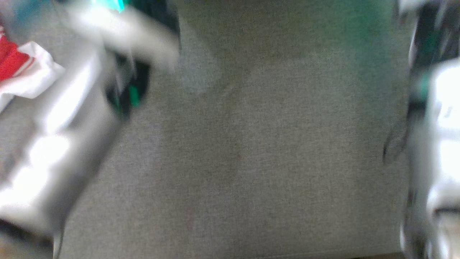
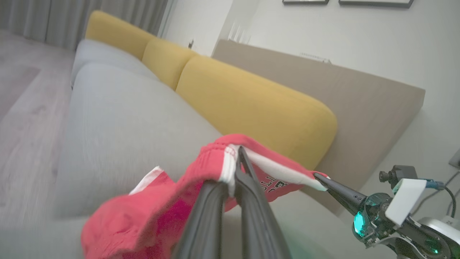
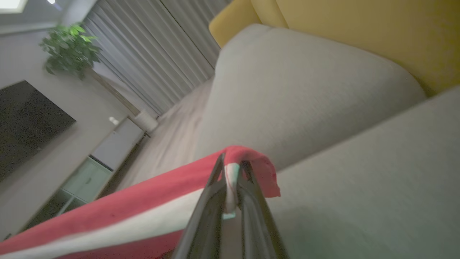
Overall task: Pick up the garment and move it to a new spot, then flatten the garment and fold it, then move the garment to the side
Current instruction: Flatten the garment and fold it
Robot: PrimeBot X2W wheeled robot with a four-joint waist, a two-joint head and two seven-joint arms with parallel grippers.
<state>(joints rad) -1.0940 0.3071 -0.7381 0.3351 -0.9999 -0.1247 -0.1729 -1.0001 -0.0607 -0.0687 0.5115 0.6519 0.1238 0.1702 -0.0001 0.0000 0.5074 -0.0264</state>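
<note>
Red cloth with white bands, the garment (image 2: pixel 143 219), is held stretched between the two grippers above the grey sofa seat (image 2: pixel 118 136). In the left wrist view the left gripper (image 2: pixel 238 158) is seen clamped narrow on a white-striped edge. The right gripper (image 2: pixel 318 177) is seen there from outside, its tips pinched on the far corner of the same edge, and printed lettering is visible on the cloth between them. Yellow back cushions (image 2: pixel 251 104) and a beige panel (image 2: pixel 359 97) are shown behind.

The right wrist view gives the close side of that second grip: the fingers (image 3: pixel 251 208) are closed on a white band, with red cloth folded over their tips. A plant (image 3: pixel 68 50), curtains (image 3: pixel 154 46) and a dark screen (image 3: pixel 25 122) are brought in by this view.

The head view is heavily blurred. A pale forearm (image 1: pixel 68 126) is made out at the left, a piece of another red-and-white garment at the upper left edge, and grey seat fabric across the middle. Whether the hanging part touches the seat cannot be told.
</note>
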